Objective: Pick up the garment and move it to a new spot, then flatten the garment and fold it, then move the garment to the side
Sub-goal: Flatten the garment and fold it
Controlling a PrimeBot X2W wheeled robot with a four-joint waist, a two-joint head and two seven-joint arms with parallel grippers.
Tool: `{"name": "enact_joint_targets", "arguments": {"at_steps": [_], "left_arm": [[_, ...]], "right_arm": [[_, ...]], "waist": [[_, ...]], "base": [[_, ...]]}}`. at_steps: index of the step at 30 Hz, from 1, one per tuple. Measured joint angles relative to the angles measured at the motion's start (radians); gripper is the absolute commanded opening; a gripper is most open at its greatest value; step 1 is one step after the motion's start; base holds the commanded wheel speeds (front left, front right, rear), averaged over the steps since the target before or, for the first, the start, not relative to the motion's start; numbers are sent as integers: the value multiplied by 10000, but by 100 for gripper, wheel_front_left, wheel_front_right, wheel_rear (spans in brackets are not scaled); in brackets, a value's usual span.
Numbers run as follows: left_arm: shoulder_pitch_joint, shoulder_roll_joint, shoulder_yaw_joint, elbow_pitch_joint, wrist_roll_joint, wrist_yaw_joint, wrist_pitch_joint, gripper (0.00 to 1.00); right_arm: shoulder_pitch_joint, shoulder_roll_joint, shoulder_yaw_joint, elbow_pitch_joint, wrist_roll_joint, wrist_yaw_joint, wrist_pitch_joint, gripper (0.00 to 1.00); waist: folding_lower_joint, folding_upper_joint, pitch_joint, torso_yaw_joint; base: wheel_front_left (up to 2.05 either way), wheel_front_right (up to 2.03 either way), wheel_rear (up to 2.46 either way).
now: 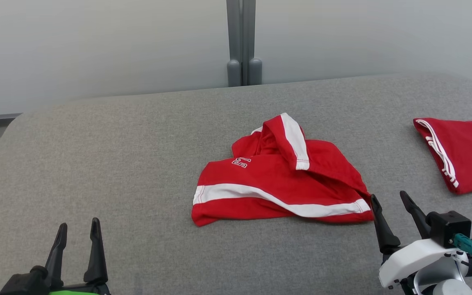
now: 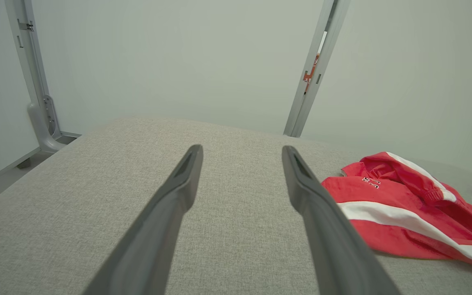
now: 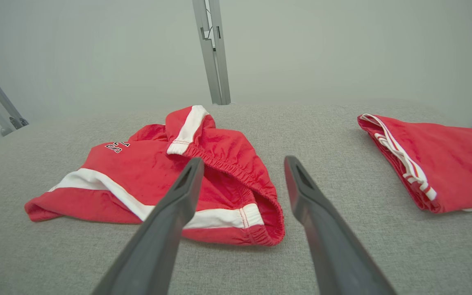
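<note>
The crumpled red garment (image 1: 277,184) lies in the middle of the grey table (image 1: 129,147), and the left gripper (image 1: 79,223) and right gripper (image 1: 388,195) both have jaws wide open, holding nothing.

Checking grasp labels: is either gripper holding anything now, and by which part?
Nothing is held. The left gripper and right gripper are both open and empty; the red garment lies loose on the grey surface, near the right gripper.

Grey fabric surface (image 1: 96,164), folded red white-striped cloth (image 1: 469,151) at its right, grey post (image 1: 242,41) behind, pale wall (image 1: 96,41)
</note>
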Motion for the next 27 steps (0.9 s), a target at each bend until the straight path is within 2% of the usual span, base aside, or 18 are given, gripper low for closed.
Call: {"name": "enact_joint_targets", "arguments": {"at_steps": [14, 18, 23, 27], "left_arm": [[-14, -115, 100, 314, 240, -213, 105, 100], [-425, -71, -366, 882, -86, -305, 907, 100], [-1779, -150, -1177, 1946, -663, -391, 2665, 100], [-3043, -274, -1716, 2890, -978, -407, 3455, 100]], "right_arm": [[-135, 48, 276, 17, -2, 0, 219, 100], [-388, 2, 405, 374, 109, 0, 1501, 100], [-1344, -393, 683, 788, 257, 0, 3616, 100], [-2190, -420, 533, 993, 380, 0, 4688, 100]], "waist": [[0, 0, 114, -137], [0, 0, 174, -180], [0, 0, 401, -224], [0, 0, 676, -282]], "base": [[0, 0, 0], [0, 0, 0], [0, 0, 0], [0, 0, 0]]}}
